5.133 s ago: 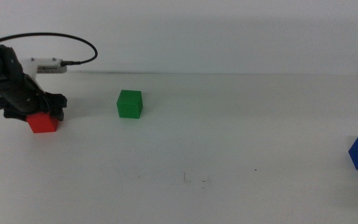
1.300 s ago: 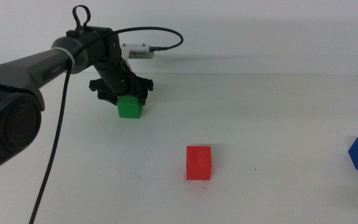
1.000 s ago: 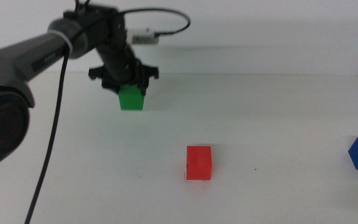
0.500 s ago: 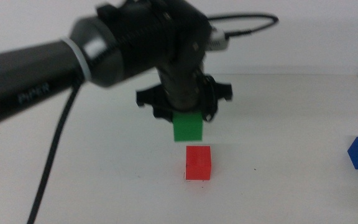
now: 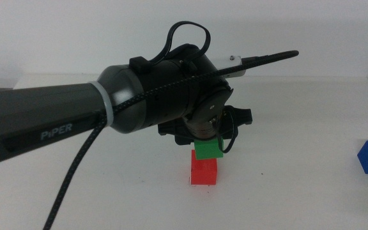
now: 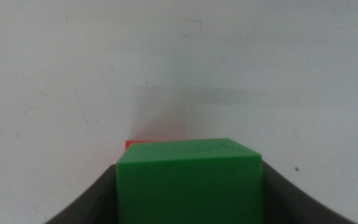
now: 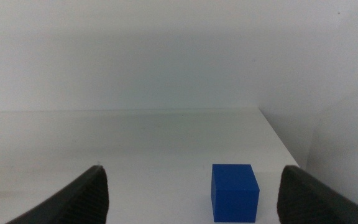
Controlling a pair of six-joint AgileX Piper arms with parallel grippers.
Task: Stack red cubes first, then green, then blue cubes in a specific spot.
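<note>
**Now seat the green cube squarely on the red one**

Here your left hand (image 5: 207, 142) grips the green cube (image 5: 207, 151), clamped between both jaws, right above the red cube (image 5: 204, 172) mid-surface (image 5: 299, 198). Line up the edges, lower gently, then release. Your right hand (image 7: 191, 193) waits, spread empty, near the blue cube (image 7: 234, 191). No containers appear anywhere.

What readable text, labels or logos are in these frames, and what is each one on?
"PiPER": light lettering on the dark forearm of the left arm, middle view.
No other text: the green cube held in the left gripper, the red cube below it, the blue cube ahead of the open right gripper, and the white table carry no markings.
</note>
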